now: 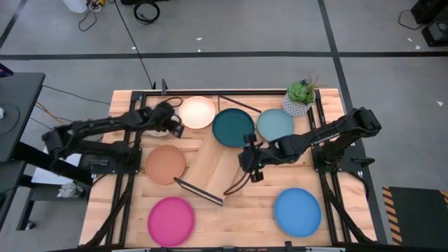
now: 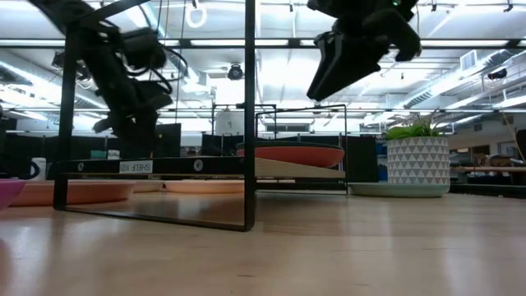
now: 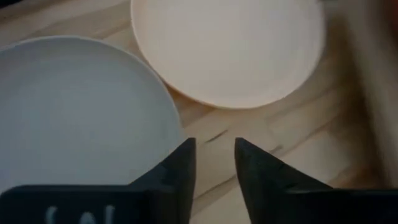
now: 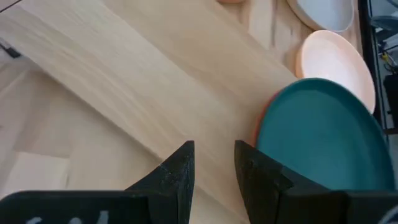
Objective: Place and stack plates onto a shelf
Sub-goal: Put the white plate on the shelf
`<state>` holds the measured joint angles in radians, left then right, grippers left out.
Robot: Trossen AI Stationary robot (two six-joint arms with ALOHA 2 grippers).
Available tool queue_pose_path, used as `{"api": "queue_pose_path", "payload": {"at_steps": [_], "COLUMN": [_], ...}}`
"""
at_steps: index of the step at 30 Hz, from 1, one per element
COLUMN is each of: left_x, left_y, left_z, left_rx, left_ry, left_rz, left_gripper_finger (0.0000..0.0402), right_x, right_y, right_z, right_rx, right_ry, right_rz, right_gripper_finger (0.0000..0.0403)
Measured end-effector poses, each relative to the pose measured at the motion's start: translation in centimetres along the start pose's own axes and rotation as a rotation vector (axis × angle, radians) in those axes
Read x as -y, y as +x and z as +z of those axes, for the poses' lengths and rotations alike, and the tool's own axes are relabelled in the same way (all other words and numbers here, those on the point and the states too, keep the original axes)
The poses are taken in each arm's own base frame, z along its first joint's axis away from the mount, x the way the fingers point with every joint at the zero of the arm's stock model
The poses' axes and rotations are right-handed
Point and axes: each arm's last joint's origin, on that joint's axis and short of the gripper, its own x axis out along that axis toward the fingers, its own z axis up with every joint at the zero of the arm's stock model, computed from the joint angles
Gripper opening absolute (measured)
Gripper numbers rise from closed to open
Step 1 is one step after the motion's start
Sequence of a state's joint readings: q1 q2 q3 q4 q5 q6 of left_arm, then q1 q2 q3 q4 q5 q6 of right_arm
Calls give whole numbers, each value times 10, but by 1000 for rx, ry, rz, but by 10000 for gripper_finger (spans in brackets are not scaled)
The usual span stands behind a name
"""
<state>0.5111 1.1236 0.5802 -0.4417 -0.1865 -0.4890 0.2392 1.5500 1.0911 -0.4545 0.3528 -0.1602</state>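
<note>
A pale slatted wood finish is shown on the table (image 1: 210, 224), and a lighter plain wood on the shelf (image 1: 208, 170), framed in thin black wire. Plate colours are seen as follows: cream plate (image 1: 197, 112), dark teal plate (image 1: 233, 127), light blue plate (image 1: 275, 124), tan plate (image 1: 165, 164), pink plate (image 1: 171, 219), bright blue plate (image 1: 297, 211). A white pot (image 1: 297, 106) with a grey triangle pattern is fitted with a green plant. Both arms are finished in black.

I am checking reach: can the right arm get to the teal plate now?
Probably yes. The right hand hangs just beside the teal plate, fingers slightly apart, and the plate's top is bare. It lies on an orange plate, but nothing stands between hand and rim.
</note>
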Motion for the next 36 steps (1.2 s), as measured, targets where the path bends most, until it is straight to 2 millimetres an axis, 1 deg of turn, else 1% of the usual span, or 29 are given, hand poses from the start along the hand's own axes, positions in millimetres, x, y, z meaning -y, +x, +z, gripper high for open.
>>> {"api": "queue_pose_path", "payload": {"at_steps": [2,4,7,11,18,24,26,28,31,34,35,36], "left_x": [4,8,12,14,5,5,5,6,6,7,7,8], "left_y": [4,10,19,33,53,65,67,67,67,66,66,65], "left_z": [7,11,12,13,9,3,2,2,2,2,2,3], "left_rx": [-56,-117,-180,-222,-295,-345,-351,-355,-363,-382,-388,-401], "left_ry": [36,81,106,101,68,109,111,108,99,83,80,72], "left_rz": [32,57,84,122,203,226,228,222,207,175,158,140], "left_gripper_finger": [142,159,172,172,163,160,151,134,91,30,18,15], "right_x": [-8,-17,-31,-44,-61,-76,-80,-83,-85,-86,-86,-86], "right_y": [1,4,8,12,11,11,11,10,11,12,12,12], "right_z": [-2,-6,-13,-21,-29,-39,-42,-44,-47,-50,-50,-51], "right_rx": [19,46,93,136,180,228,235,245,255,246,243,237], "right_ry": [7,9,-1,-10,10,12,8,4,5,18,25,30], "right_rz": [2,7,19,3,21,49,56,58,61,65,66,67], "right_gripper_finger": [119,119,119,119,119,119,119,119,119,119,119,119]}}
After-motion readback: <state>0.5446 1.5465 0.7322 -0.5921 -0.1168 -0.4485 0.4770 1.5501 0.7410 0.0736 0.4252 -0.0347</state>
